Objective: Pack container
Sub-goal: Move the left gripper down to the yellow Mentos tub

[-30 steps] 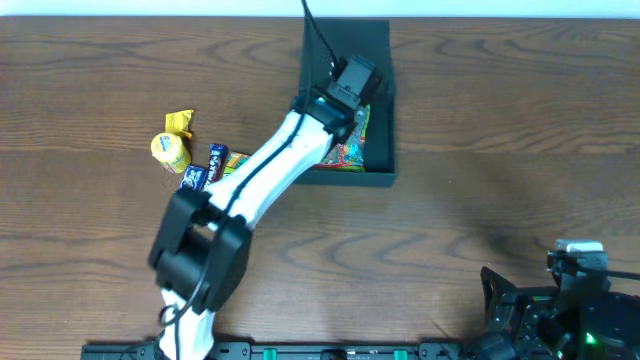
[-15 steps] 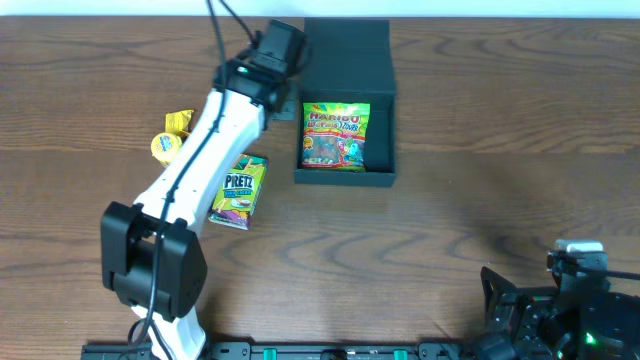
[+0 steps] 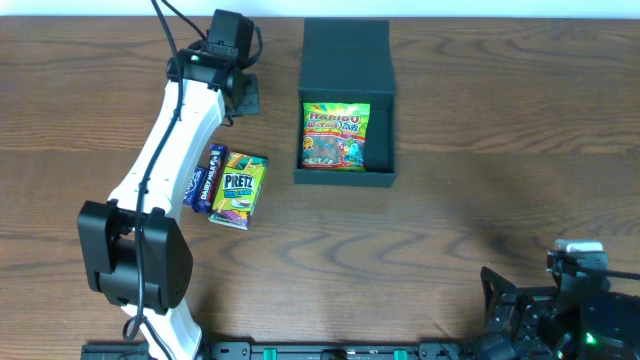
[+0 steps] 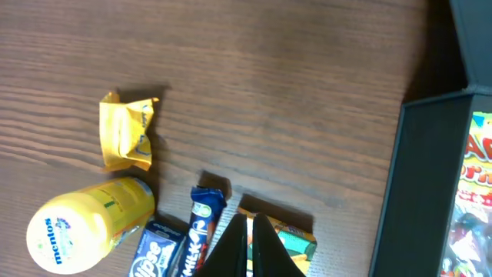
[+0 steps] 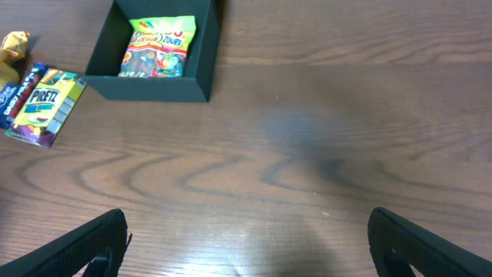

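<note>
A wood-grain table is carrying a loose cluster of snacks. A green-and-yellow Pretz box is lying flat, slightly askew, with two blue wrapped bars pressing against its left edge. In the left wrist view a yellow Mentos tub is standing upright just beside the bars — a crumpled yellow wrapper is sitting near it, apart. A Haribo bag is lying face up inside the container.

Dark brown wood-grain table
</note>
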Motion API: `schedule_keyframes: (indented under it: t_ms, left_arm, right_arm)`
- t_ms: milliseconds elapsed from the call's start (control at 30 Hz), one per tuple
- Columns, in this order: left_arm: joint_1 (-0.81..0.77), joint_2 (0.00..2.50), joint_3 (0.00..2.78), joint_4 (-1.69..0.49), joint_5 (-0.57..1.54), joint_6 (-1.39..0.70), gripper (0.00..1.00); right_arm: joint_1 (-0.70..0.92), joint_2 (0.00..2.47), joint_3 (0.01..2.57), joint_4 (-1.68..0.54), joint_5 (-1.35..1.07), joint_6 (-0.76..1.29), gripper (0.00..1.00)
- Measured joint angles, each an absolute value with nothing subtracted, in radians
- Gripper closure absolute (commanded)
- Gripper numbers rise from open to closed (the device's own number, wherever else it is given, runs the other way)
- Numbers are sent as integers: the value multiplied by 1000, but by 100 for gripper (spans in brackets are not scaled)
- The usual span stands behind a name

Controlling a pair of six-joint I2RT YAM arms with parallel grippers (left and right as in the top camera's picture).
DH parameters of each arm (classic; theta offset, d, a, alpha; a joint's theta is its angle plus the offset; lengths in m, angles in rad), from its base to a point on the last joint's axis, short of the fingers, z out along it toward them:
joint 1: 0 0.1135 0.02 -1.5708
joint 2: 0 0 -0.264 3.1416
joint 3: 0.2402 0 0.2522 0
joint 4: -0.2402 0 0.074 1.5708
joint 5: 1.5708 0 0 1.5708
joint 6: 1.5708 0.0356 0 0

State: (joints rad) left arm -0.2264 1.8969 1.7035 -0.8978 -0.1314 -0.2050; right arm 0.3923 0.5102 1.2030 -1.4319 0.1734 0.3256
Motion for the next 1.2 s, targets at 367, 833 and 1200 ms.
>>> schedule_keyframes:
  t_ms: [367, 833, 1200]
  left_arm:
    - [-226, 1849, 1703, -1029, -108, -263, 94]
    - [-125, 1491, 1266, -840, -139, -440, 94]
    - [-101, 1393, 887, -646, -178, -725, 94]
  right_arm:
    - [392, 510, 1203, -1432, 174, 326, 1]
    - [392, 510, 1203, -1432, 174, 326, 1]
    - [392, 510, 1203, -1432, 174, 326, 1]
